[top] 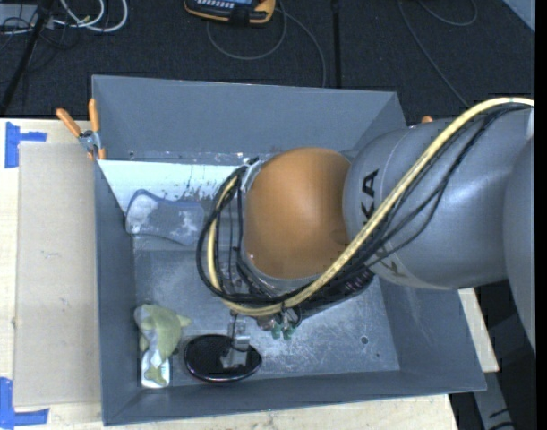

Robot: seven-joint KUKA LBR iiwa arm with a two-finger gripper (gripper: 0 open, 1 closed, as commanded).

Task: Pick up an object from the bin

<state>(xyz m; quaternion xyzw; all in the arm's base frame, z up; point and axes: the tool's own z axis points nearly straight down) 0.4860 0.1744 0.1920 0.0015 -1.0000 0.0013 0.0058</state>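
I see the claw (237, 352) low at the near end of the bin (246, 115), hanging under the orange cover (295, 209) on the wrist, with the arm (452, 204) coming in from the right. Its tip is down on a black oval disc (201, 359), which lies flat on the bin floor directly beneath it and reaches out to the claw's left. I cannot tell how wide the claw stands, nor whether it has hold of the disc. Just beyond the disc, further left of the claw, lies a crumpled pale green wrapper (161, 334). Well past the claw, toward the far left corner, a clear plastic piece (157, 215) lies against the wall. Black and yellow cables (210, 240) loop down beside the cover above the claw.
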